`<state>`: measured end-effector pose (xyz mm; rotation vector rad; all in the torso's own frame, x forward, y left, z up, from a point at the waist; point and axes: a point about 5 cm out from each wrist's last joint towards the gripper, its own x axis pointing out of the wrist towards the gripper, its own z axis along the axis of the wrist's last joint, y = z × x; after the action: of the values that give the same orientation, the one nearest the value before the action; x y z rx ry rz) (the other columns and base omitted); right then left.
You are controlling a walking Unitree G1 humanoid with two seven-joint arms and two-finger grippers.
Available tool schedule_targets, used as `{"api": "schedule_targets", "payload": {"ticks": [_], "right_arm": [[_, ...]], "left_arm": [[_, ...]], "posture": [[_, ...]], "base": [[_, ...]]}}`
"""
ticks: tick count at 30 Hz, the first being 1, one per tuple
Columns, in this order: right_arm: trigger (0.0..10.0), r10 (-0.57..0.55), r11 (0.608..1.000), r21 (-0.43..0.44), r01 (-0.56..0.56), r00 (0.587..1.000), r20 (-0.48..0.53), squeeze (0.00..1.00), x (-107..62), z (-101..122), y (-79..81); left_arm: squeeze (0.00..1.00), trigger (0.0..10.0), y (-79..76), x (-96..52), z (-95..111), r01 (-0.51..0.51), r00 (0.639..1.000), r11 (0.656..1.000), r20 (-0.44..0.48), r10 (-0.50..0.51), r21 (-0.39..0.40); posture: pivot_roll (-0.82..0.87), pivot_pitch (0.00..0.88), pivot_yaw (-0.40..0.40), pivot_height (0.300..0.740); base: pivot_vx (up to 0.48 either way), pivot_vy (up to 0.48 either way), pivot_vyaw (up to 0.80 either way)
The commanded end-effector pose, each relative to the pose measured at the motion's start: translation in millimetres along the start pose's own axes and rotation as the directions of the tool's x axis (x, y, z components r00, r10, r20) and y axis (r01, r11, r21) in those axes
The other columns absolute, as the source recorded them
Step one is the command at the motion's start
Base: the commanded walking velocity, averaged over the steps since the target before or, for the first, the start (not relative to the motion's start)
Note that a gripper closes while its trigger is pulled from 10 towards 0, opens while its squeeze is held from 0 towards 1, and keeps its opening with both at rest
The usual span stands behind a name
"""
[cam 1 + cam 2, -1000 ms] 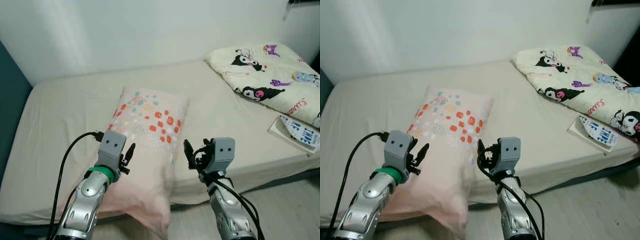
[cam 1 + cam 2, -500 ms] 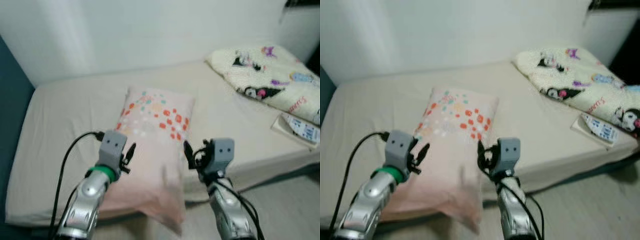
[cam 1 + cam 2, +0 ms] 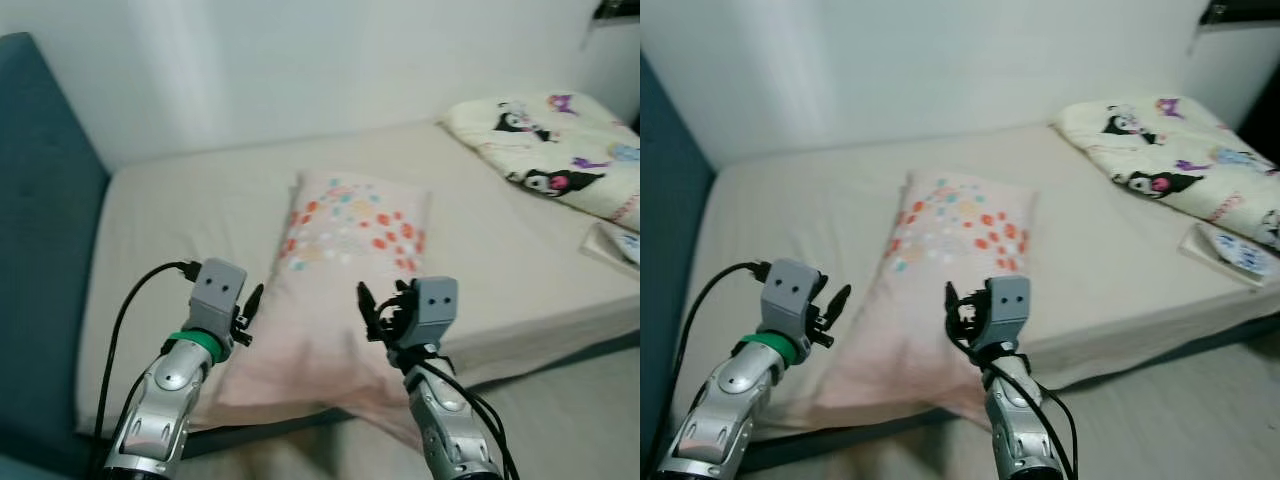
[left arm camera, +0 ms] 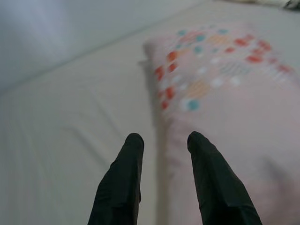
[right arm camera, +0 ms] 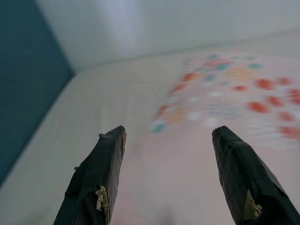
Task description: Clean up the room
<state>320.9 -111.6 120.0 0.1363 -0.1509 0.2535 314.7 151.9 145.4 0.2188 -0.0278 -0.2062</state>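
Note:
A pale pink pillow (image 3: 345, 270) with red, teal and white dots lies lengthwise on the beige bed (image 3: 190, 210), its near end hanging over the front edge. My left gripper (image 3: 252, 312) hovers open by the pillow's left edge; its fingers (image 4: 126, 178) frame the seam between sheet and pillow. My right gripper (image 3: 372, 312) is open above the pillow's near right part, fingers (image 5: 101, 173) spread wide with nothing between them.
A folded cartoon-print blanket (image 3: 545, 150) lies at the bed's far right, with a flat printed packet (image 3: 1230, 250) in front of it. A teal headboard (image 3: 45, 230) rises on the left. A white wall runs behind. Light floor (image 3: 1160, 410) lies before the bed.
The camera has swung left: the headboard has come into view and the blanket has slid toward the right edge. Both grippers hold the same open pose near the pillow.

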Motion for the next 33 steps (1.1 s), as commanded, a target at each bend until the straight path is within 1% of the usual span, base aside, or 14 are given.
{"api": "schedule_targets", "payload": {"ticks": [1, 5, 15, 17, 22, 33], "right_arm": [[10.0, 0.0, 1.0, 0.001, 0.0, 1.0, -0.013, 0.0, -3.7, -4.4, -0.9], [10.0, 0.007, 1.0, -0.019, -0.007, 1.0, -0.012, 0.0, -3.9, -4.1, -0.5], [10.0, 0.001, 1.0, -0.005, -0.001, 1.0, -0.013, 0.0, -4.3, -4.2, -1.4], [10.0, 0.001, 1.0, 0.001, -0.001, 1.0, -0.012, 0.0, -4.1, -4.1, -1.1], [10.0, 0.003, 1.0, 0.01, -0.003, 1.0, -0.01, 0.0, -3.9, -3.8, 0.3], [10.0, 0.005, 1.0, 0.008, -0.005, 1.0, -0.011, 0.0, -4.1, -4.4, 0.0]], "left_arm": [[0.0, 10.0, -2.3, -1.6, -5.8, 0.005, 1.0, 1.0, -0.022, -0.005, -0.007], [0.0, 10.0, -3.2, -1.9, -5.0, 0.009, 1.0, 1.0, -0.013, -0.009, 0.003], [0.0, 10.0, -4.4, -2.7, -3.9, 0.012, 1.0, 1.0, -0.002, -0.012, 0.01], [0.0, 10.0, -4.6, -2.8, -3.8, 0.012, 1.0, 1.0, 0.0, -0.012, 0.011], [0.0, 10.0, -5.6, -2.2, -2.3, 0.017, 1.0, 1.0, 0.013, -0.017, 0.01], [0.0, 10.0, -9.4, -1.7, -1.2, 0.026, 0.999, 1.0, 0.026, -0.026, 0.007]], "posture": [[-0.09, 0.097, 0.114, 0.738], [-0.09, 0.1, 0.115, 0.738], [-0.09, 0.109, 0.115, 0.738], [-0.09, 0.11, 0.115, 0.738], [-0.09, 0.11, 0.115, 0.738], [-0.09, 0.111, 0.114, 0.738]], "base": [[0.0, 0.0, 0.69], [0.0, 0.0, 0.74], [0.0, 0.0, 0.67], [0.0, 0.0, 0.0], [0.289, 0.0, 0.0], [0.456, 0.0, 0.0]]}}
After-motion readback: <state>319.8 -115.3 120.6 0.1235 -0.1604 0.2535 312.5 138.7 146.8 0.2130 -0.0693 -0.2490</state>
